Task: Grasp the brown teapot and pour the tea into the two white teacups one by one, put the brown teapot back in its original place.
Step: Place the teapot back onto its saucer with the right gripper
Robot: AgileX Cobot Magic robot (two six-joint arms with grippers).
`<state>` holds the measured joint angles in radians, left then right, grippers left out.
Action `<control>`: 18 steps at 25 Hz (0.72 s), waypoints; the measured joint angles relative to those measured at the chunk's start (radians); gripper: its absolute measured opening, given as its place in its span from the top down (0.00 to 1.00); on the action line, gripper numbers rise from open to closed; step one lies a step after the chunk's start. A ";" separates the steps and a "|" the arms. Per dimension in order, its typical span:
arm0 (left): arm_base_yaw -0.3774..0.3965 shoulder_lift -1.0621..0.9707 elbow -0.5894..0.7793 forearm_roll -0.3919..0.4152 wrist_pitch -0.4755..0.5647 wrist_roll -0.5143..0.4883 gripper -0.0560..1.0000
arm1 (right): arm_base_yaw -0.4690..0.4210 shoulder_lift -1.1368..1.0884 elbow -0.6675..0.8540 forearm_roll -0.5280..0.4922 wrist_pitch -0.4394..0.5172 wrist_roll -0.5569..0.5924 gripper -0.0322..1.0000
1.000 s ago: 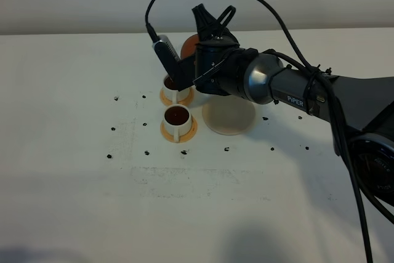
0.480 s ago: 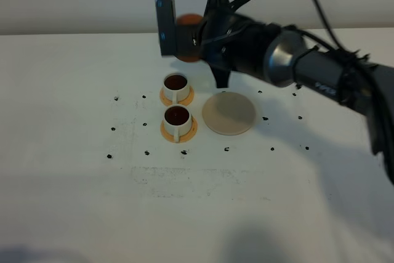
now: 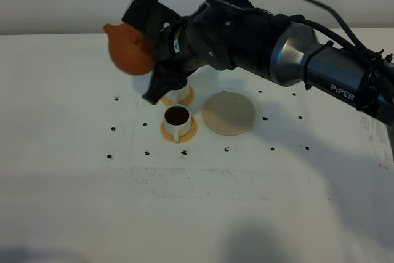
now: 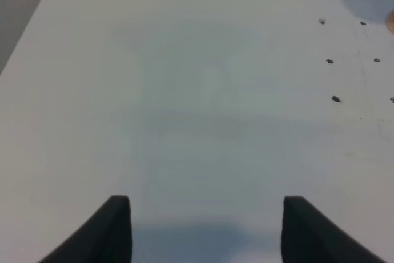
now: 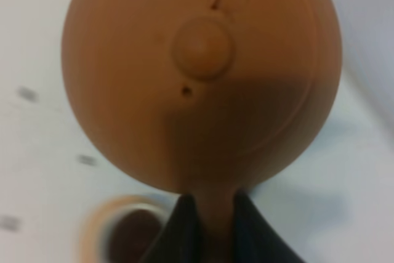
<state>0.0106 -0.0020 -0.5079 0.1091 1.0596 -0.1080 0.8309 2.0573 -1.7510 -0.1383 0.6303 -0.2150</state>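
Observation:
My right gripper (image 3: 152, 42) reaches across from the right and is shut on the stubby handle of the brown teapot (image 3: 129, 48), holding it in the air to the left of and above the cups. In the right wrist view the teapot (image 5: 200, 72) fills the frame, lid knob toward the camera, handle between the fingers (image 5: 184, 229). The near white teacup (image 3: 177, 119) holds dark tea on its orange coaster. The far teacup (image 3: 181, 95) is partly hidden behind the gripper. The cream-white disc coaster (image 3: 229, 113) lies bare right of the cups. My left gripper (image 4: 206, 229) is open and empty over bare table.
Small black marks (image 3: 114, 129) dot the white table (image 3: 197, 201) around the cups and disc. The right arm (image 3: 320, 66) stretches low over the table's back right. One tea-filled cup (image 5: 130, 241) shows blurred below the teapot in the right wrist view.
The right gripper has swung the teapot leftward, from behind the far cup to the air left of both cups. The wrist has rotated. The cream disc is now fully uncovered.

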 joint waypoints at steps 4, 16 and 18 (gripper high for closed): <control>0.000 0.000 0.000 0.000 0.000 0.001 0.47 | 0.000 0.000 -0.003 0.119 0.039 0.073 0.85; 0.000 0.000 0.000 0.000 0.000 0.001 0.47 | -0.018 0.224 -0.356 0.210 0.331 0.100 0.85; 0.000 0.000 0.000 0.000 0.000 0.001 0.47 | -0.023 0.259 -0.389 0.218 0.353 0.106 0.85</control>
<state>0.0106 -0.0020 -0.5079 0.1091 1.0596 -0.1071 0.8078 2.3164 -2.1397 0.0801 0.9837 -0.1087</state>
